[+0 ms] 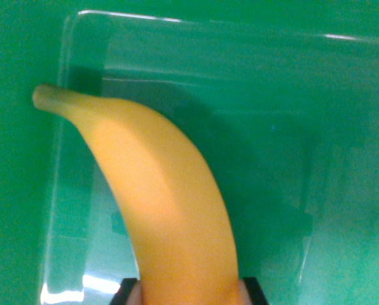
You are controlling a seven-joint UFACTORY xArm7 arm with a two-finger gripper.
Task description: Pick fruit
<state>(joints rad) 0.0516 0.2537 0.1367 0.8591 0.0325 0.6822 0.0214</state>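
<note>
A yellow banana (161, 203) fills the middle of the wrist view, curving from the bottom centre up to its stem tip at the upper left. Both sides of its lower end are clamped by my gripper (189, 293), whose dark fingertips (127, 291) just show at the bottom edge. The banana hangs over a clear plastic container (291, 159) that lies on a green surface (14, 190). The stem reaches past the container's left wall.
The container's rim runs along the top and down the wrist view's left. Its inside looks bare apart from the banana's shadow. Green surface surrounds it on the left and top.
</note>
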